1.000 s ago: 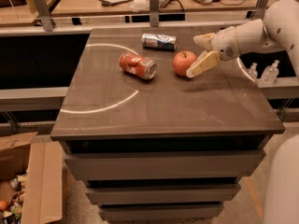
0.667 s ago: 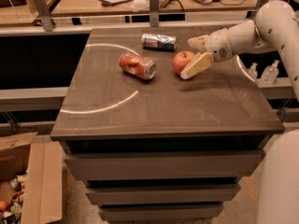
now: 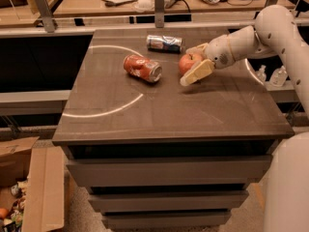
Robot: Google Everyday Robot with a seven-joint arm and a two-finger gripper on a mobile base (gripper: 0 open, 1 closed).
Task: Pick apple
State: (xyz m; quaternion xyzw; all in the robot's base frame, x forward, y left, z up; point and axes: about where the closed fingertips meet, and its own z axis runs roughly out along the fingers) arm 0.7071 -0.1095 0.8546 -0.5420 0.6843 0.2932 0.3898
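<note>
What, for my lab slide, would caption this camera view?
Gripper at the apple on the dark table, a crushed orange-red can and a silver can lying nearby.

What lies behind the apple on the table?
A silver-blue can lies on its side behind the apple. The gripper, at the apple, hides part of its right side.

Dark table [image 3: 193, 115], bearing apple [image 3: 189, 61], crushed red can [image 3: 142, 67], silver-blue can [image 3: 164, 42], end effector [image 3: 187, 65] at apple
</note>
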